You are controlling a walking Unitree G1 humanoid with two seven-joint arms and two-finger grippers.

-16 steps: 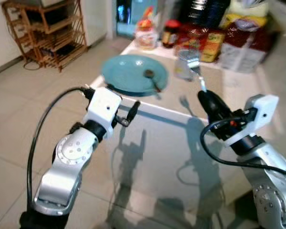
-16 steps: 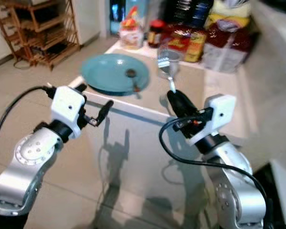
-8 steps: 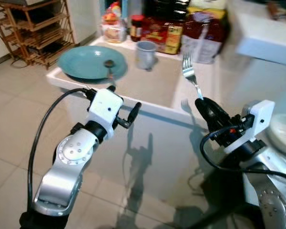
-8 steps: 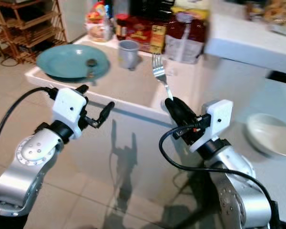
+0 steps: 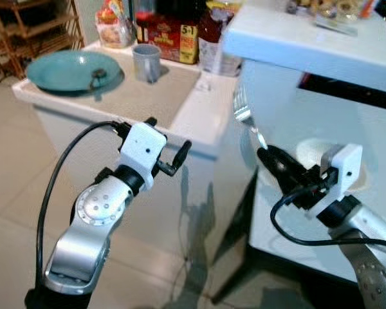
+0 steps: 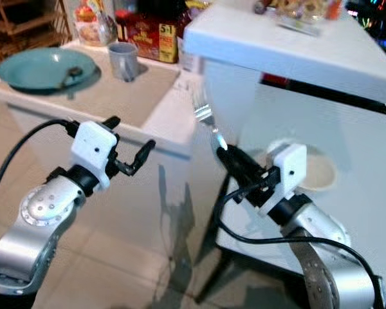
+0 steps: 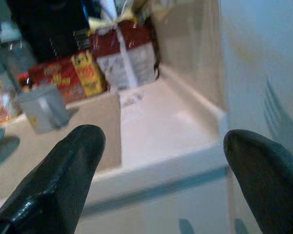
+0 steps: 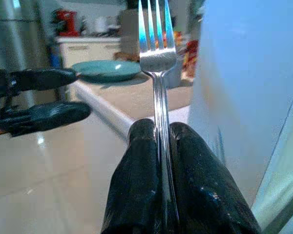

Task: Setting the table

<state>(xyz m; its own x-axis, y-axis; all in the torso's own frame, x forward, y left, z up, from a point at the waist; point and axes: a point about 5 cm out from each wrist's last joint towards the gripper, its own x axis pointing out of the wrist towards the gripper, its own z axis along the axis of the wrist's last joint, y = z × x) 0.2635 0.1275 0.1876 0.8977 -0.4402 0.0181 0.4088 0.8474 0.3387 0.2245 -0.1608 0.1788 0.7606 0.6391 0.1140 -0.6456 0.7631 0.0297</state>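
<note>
View swung right since a second ago: teal plate (image 5: 71, 69) and bench (image 5: 180, 116) slid left, I now face white table (image 6: 347, 161). Right gripper (image 8: 158, 141) fingers still pinch fork (image 8: 157, 58) upright; left gripper (image 7: 161, 161) open, empty. Fork placement next.

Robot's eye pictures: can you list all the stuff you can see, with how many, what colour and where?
Plate: one, teal, far left end of the low counter.
Spoon: one, dark, lying on the plate.
Mug: one, grey, on the counter beside the plate.
Food packets: several, mostly red and yellow, at the back of the counter.
Wooden rack: one, brown, on the floor behind the counter.
Bowl: one, white, on the lower white surface behind the right pincer.
Fork: one, silver, tines up, in the right pincer.
Left pincer: black, open, in front of the counter.
Right pincer: black, shut on the fork.
</note>
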